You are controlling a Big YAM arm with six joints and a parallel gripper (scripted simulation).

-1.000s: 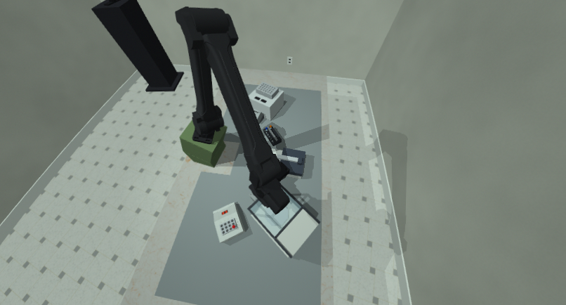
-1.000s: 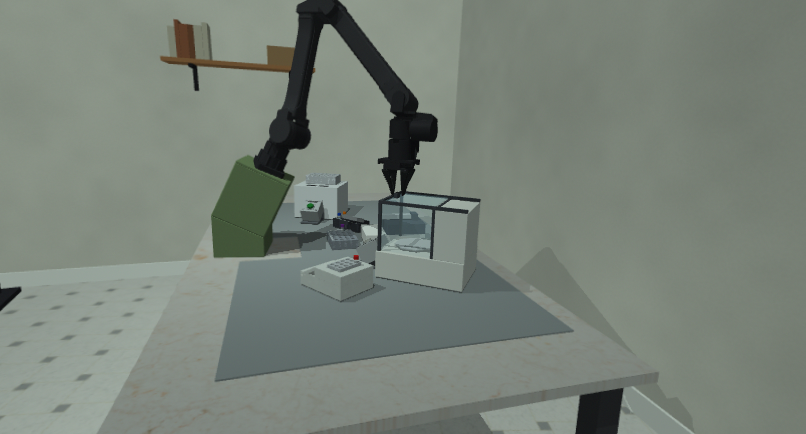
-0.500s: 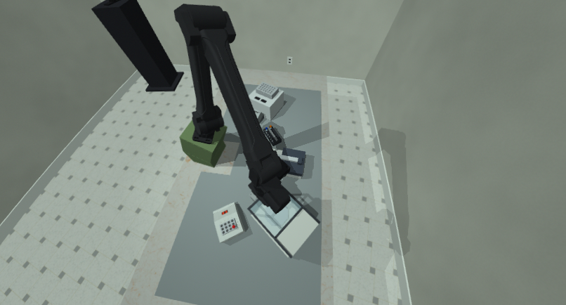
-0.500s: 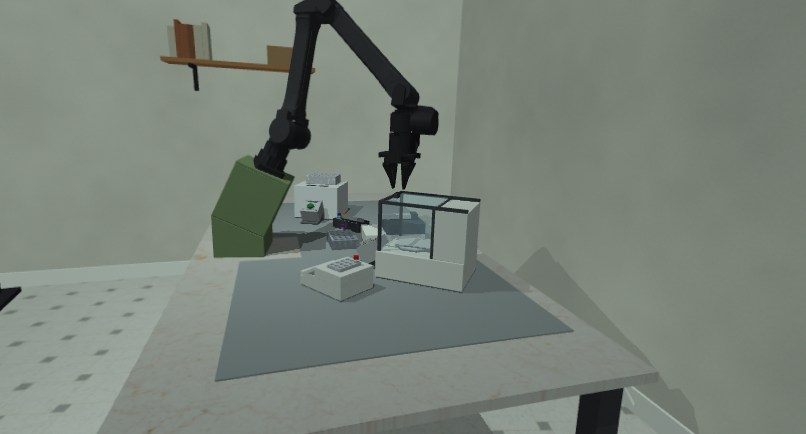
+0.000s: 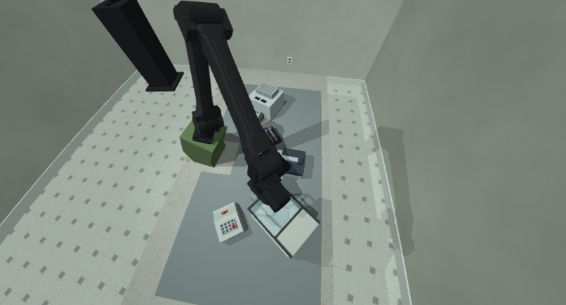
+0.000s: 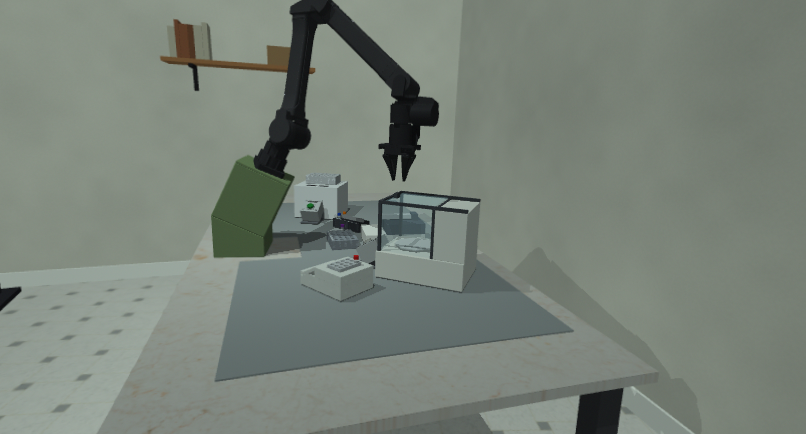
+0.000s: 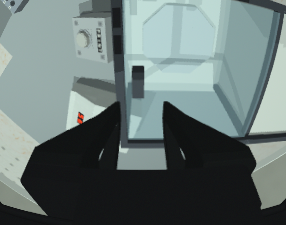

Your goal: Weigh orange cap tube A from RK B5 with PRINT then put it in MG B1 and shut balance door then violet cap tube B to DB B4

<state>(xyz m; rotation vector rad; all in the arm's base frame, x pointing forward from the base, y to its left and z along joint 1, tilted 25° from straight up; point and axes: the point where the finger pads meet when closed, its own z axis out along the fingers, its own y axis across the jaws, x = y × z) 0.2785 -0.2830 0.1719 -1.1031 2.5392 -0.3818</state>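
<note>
My gripper is partly open and empty, pointing down above the front end of the balance. The dark door handle shows just beyond and between the fingertips, near the front frame, so the door looks shut. The pan shows no tube through the glass. A front panel with a round white key stands beside the glass box. An orange cap stands in the dark block. A violet cap shows by the grey rack. A green lamp is visible.
A white unit with a grid of wells and a red cap stands beside the balance. A dark blue station and a tall white box stand farther along the mat.
</note>
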